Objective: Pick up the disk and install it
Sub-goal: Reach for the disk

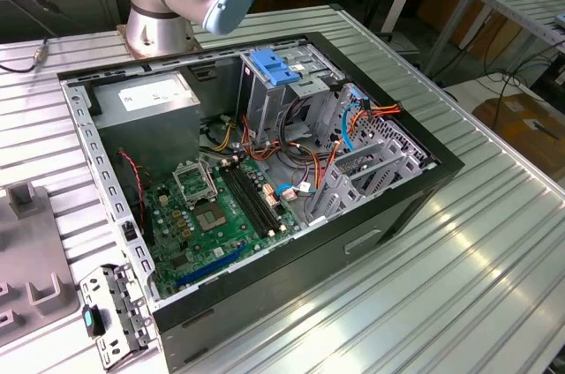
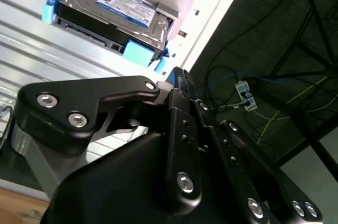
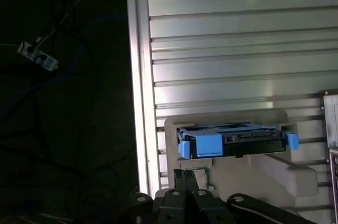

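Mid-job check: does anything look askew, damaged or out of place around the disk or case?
Nothing stands out. The disk sits squarely in its grey holder. The one loose item is a perforated metal bracket lying on the table beside the open case, seen in the exterior view.

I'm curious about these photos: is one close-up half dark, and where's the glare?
In the first wrist view, the floor is nearly black, while glare streaks the ribbed table near the disk; the exterior view is evenly lit.
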Controlling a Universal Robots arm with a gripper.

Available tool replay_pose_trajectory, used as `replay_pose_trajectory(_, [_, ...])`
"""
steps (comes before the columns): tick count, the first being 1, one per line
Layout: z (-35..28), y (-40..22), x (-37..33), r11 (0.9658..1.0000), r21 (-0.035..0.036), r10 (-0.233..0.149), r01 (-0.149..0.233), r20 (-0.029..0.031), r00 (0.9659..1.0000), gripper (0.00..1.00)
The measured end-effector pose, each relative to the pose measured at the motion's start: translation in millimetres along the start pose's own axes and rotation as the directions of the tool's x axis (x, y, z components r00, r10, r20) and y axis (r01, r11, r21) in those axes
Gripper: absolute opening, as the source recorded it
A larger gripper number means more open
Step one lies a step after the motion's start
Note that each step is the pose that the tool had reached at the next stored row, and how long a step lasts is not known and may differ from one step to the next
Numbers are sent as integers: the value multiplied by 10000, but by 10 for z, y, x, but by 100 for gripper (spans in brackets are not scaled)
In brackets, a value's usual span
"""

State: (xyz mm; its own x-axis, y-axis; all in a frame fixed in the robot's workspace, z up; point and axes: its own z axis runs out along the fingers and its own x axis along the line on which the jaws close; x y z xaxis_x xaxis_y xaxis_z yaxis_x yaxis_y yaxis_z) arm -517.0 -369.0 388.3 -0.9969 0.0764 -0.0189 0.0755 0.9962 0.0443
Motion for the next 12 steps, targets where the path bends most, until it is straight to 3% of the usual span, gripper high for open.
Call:
replay_pose_trajectory(2, [1, 2, 41, 10000, 1, 0, 0, 0, 10000, 11])
replay_pose_trajectory(4, [4, 8, 25, 10000, 1, 0, 0, -10, 10000, 11])
replay_pose_trajectory(12, [65, 25, -222, 10000, 13, 84, -84, -13, 10000, 11])
